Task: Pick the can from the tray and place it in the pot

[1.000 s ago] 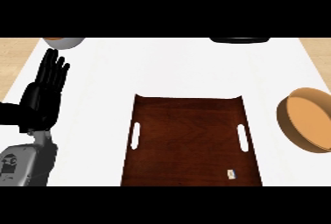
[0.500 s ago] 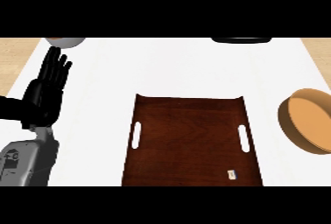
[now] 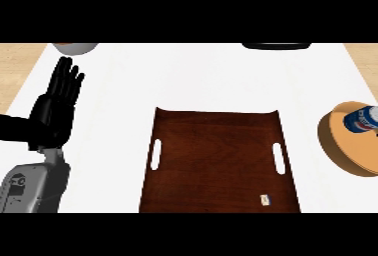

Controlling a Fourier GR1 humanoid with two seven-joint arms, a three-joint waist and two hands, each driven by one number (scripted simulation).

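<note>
Can newly in pot, far from resting left hand

A white counter fills most of the space, evenly lit. Pale wooden flooring shows past its far left and far right corners.

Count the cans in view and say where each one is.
1. A blue, white and red can shows at the view's right edge, over the round tan pot, cut off by the frame. The dark brown wooden tray holds none.
</note>
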